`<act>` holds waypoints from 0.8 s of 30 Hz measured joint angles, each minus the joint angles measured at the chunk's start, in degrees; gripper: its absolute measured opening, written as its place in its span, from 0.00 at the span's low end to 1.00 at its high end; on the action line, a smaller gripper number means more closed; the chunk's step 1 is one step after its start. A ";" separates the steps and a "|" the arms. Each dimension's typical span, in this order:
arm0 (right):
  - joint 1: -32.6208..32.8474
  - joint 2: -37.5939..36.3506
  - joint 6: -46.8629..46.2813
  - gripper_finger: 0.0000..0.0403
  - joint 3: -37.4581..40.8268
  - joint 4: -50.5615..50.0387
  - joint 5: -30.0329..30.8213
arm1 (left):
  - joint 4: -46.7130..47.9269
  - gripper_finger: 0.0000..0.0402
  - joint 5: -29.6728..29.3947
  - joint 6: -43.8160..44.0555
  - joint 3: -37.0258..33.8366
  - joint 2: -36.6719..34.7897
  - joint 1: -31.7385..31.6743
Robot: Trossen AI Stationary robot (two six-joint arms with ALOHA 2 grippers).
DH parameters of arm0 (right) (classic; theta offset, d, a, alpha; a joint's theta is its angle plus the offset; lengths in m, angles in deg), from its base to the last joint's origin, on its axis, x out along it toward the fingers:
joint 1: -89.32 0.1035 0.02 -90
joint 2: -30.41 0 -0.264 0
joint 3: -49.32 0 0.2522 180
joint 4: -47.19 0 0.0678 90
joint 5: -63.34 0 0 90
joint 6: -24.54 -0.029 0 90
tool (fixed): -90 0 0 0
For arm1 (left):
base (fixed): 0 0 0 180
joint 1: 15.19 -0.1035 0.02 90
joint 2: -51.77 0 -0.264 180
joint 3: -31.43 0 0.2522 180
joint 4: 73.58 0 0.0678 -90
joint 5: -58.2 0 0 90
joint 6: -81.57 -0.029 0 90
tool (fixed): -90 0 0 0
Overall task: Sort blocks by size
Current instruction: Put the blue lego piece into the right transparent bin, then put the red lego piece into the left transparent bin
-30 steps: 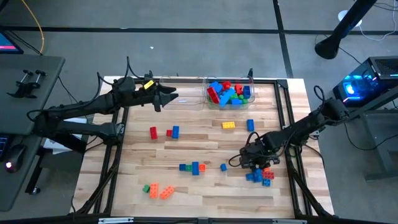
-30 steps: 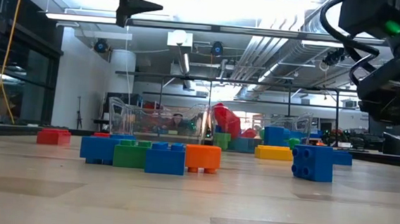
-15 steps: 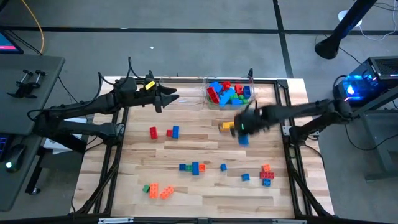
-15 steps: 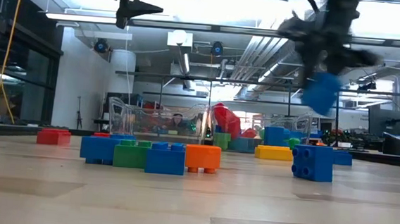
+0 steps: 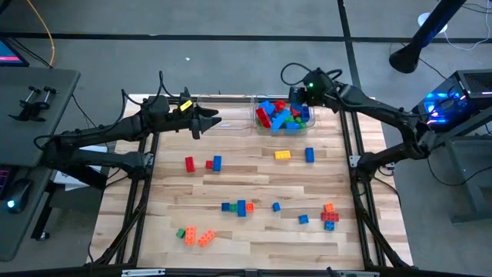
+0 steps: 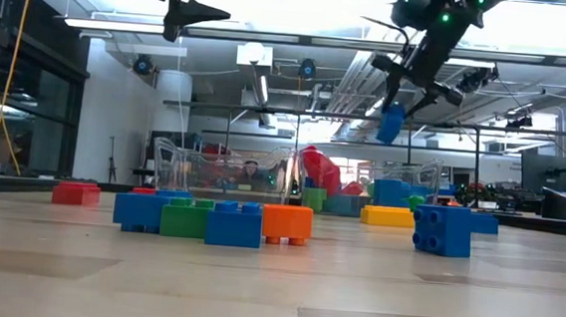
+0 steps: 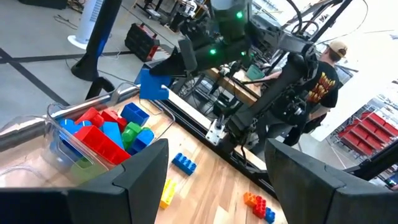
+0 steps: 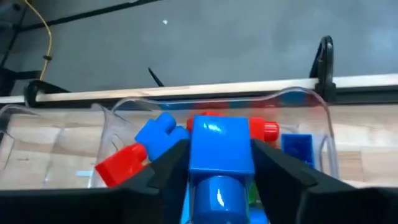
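No text, label, brand, number or sign is readable in any of the views. A person's dark shirt (image 7: 321, 84), seen beyond the table from the left wrist camera, carries an orange printed design on its back, but the marks are too small to make out as words.

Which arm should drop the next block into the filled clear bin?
Right. The right gripper already grips a blue plastic block above the filled clear plastic bin; the left gripper hovers open beside it, carrying nothing.
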 joint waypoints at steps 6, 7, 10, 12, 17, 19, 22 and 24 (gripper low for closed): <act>0.77 0.02 2.01 0.65 0.04 0.94 -4.72 | 0.11 0.63 0.00 -3.85 0.00 0.00 0.00; 1.36 0.02 2.16 0.67 0.04 1.62 -5.31 | -0.02 0.63 0.00 -5.04 0.00 0.00 0.00; 3.60 0.02 2.17 0.68 0.02 2.79 -6.00 | -0.14 0.63 0.00 -6.24 0.00 -0.02 0.00; 5.49 0.02 2.17 0.68 0.02 2.67 -6.14 | 3.73 0.63 0.11 -1.91 0.09 -0.08 0.03; 10.07 0.02 3.73 0.68 0.00 -0.20 -6.50 | 40.84 0.63 -0.92 4.45 3.06 0.00 2.22; 11.52 0.02 4.09 0.69 0.00 -1.40 -6.11 | 54.26 0.63 -6.80 8.32 3.15 0.06 4.37; 13.06 0.02 4.10 0.69 -0.02 -2.26 -5.50 | 66.21 0.63 -18.96 19.42 3.10 0.01 8.15; 13.78 0.02 4.10 0.69 -0.02 -2.36 -5.04 | 69.48 0.63 -25.37 28.59 3.10 0.05 10.51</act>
